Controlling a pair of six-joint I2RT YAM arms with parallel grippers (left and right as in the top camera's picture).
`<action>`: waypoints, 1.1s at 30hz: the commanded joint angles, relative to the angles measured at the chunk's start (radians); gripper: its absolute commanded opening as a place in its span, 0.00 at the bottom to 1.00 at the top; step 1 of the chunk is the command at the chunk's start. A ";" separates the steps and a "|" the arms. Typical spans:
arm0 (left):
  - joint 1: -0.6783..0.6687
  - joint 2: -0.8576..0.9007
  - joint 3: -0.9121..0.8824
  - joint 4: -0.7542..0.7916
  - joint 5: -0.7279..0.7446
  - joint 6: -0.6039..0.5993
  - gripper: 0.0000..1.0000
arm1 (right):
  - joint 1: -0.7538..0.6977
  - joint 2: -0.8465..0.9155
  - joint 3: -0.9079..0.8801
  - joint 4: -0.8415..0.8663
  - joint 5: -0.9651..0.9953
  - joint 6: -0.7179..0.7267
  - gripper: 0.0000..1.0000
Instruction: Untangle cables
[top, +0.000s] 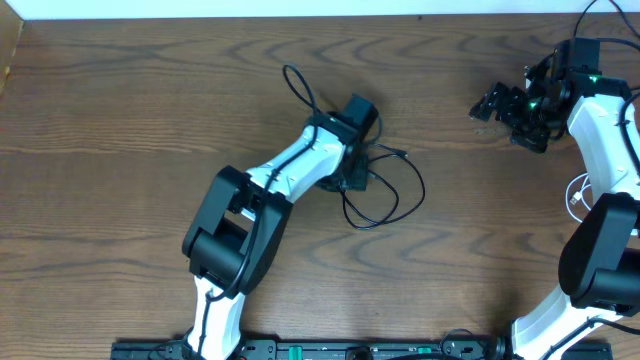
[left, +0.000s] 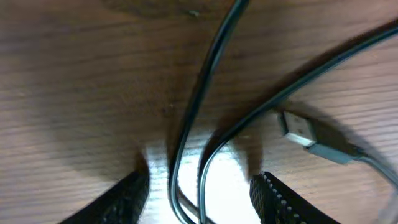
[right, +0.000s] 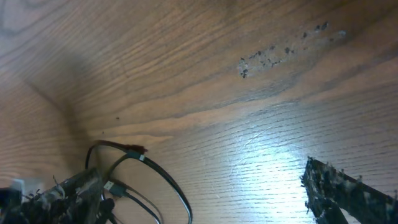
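A black cable lies in loose loops at the table's middle. My left gripper is low over it and open. In the left wrist view two black strands pass between the fingers, and a grey USB plug lies to the right. My right gripper is at the far right, open wide. The same black cable, with a small plug, loops some way off to its left. A white cable peeks out beside the right arm.
The wooden table has a scuffed patch ahead of the right gripper. The left arm's body stretches from the front edge to the middle. The right arm stands along the right edge.
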 joint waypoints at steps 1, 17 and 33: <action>-0.004 0.013 -0.062 0.037 -0.060 0.000 0.58 | 0.004 -0.011 0.002 -0.004 0.006 -0.019 0.99; -0.016 0.007 -0.138 0.079 0.019 -0.055 0.07 | 0.010 -0.012 0.002 0.001 -0.076 -0.064 0.99; 0.019 -0.572 -0.075 0.056 0.018 -0.055 0.07 | 0.102 -0.012 0.002 -0.042 -0.549 -0.406 0.94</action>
